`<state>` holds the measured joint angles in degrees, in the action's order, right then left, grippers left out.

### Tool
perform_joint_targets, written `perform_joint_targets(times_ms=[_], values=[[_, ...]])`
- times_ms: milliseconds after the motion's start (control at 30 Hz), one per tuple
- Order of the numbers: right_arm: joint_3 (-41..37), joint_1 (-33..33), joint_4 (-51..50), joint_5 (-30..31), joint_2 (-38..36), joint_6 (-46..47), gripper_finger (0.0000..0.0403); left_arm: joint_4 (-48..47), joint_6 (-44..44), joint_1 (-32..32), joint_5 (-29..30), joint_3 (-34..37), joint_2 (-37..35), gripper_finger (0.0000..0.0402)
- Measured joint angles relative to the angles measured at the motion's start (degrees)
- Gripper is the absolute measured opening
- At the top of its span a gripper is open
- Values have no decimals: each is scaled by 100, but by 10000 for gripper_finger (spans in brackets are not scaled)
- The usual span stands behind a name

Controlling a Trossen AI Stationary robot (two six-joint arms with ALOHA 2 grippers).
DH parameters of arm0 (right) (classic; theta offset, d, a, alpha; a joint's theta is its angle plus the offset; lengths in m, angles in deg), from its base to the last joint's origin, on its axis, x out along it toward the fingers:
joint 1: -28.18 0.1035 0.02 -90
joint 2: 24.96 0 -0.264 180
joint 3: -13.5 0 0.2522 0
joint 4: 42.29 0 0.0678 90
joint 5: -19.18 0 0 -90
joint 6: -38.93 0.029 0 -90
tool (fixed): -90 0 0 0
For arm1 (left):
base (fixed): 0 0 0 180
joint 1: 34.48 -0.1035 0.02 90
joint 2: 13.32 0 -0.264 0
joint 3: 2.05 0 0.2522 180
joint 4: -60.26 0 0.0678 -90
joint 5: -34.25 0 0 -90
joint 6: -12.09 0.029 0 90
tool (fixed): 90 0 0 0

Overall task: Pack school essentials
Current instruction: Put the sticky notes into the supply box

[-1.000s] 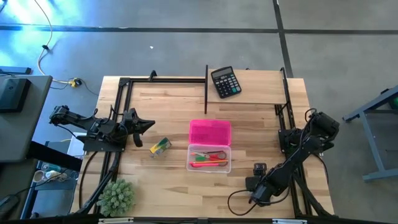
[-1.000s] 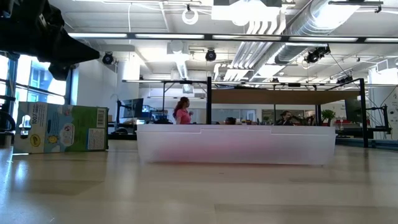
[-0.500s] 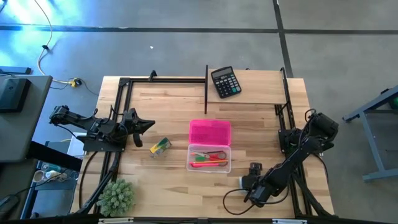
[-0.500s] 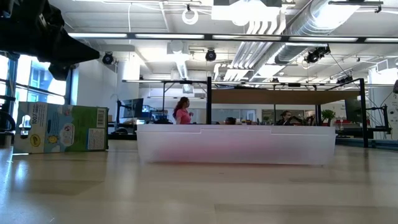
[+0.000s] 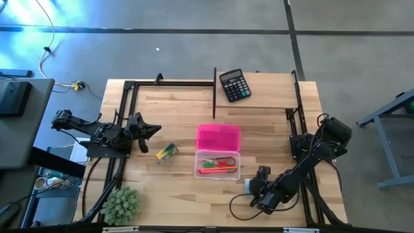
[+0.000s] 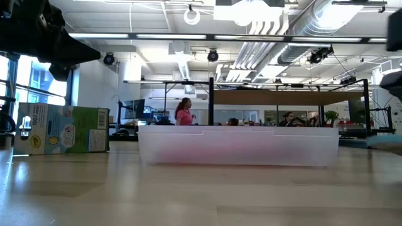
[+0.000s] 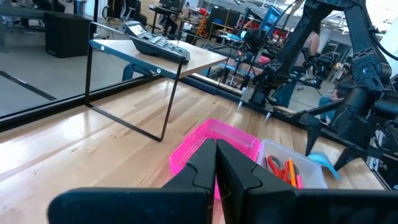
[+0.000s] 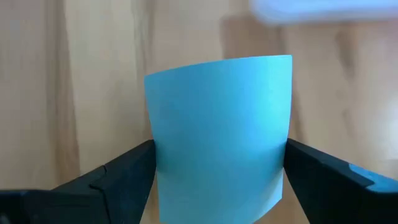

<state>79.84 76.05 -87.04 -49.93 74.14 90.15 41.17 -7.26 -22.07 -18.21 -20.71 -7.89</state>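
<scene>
Packing is part done, in my judgement. The clear tray [image 5: 218,164] at the table's centre already holds the red-handled scissors [image 5: 224,160], an orange pencil [image 5: 220,167] and a small green piece [image 5: 205,171]; the other contents are too small to tell. The pink lid [image 5: 218,137] lies touching the tray at its 12 o'clock side, so the tray is open. Still outside are the crayon box [image 5: 166,152], lying near the tray at its 9 o'clock, and the light-blue notepad [image 8: 219,132]. The right gripper [image 5: 253,184] sits at the tray's 4 o'clock, just beside its corner, with its fingers spread wide and pinching the notepad across its width; the pad bows slightly between them and, in the right wrist view, hangs over bare wood with the tray's edge just beyond it. The left gripper [image 5: 154,129] rests at 10 o'clock from the tray, fingers pressed together and holding nothing. The calculator [image 5: 234,85] lies at 12 o'clock, well apart, and the spiky plant ball [image 5: 121,204] at 8 o'clock near the table's front edge; neither belongs in the tray. Room for moving: the wood between notepad and tray is bare, so the short carry looks unobstructed. The tray wall is the one edge to clear. The black frame rails [image 5: 172,83] along the far and side edges stand well apart from this path.
</scene>
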Motion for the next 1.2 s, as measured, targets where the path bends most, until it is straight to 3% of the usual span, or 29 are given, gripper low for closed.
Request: perform_joint_targets(times_ms=[233,533,733,867,1000,1200], values=[[64,-125,-79,315,-397,19,327,0,1,0,0,0,-1,1],[1247,-985,-1329,591,-492,-1033,327,-1,1,1,0,0,-1,1],[1526,-2051,-1134,-140,-492,-2156,327,0,2,-1,0,0,0,1],[1524,-2642,-709,-816,-416,-2430,327,-1,0,1,0,0,0,1],[1524,-2980,-557,-1428,-106,-2492,327,-2,2,-1,0,0,0,0],[1521,-3226,-407,-1691,239,-2663,327,-2,0,1,0,0,0,0]])
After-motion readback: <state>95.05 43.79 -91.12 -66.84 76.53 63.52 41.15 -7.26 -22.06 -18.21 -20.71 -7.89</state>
